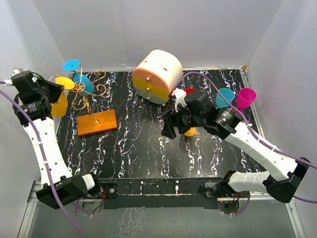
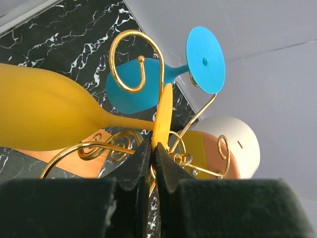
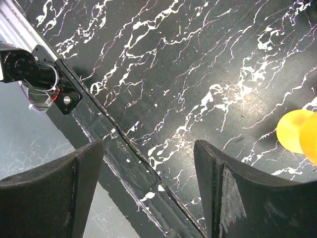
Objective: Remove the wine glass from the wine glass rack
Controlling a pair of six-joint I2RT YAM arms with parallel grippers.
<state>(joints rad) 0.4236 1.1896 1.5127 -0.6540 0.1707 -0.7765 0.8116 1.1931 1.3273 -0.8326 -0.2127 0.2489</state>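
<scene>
Left gripper is pinching the foot of the yellow wine glass, fingers closed on the disc's edge. Glass is hanging upside down among the gold curls of the wine glass rack, at the table's far left. Blue glass is hanging just behind it. Right gripper is hovering with fingers spread over the black marble table, a yellow object lying near. Drawer box is sitting at mid-back, with a blue cup and a pink cup standing beyond the right arm.
</scene>
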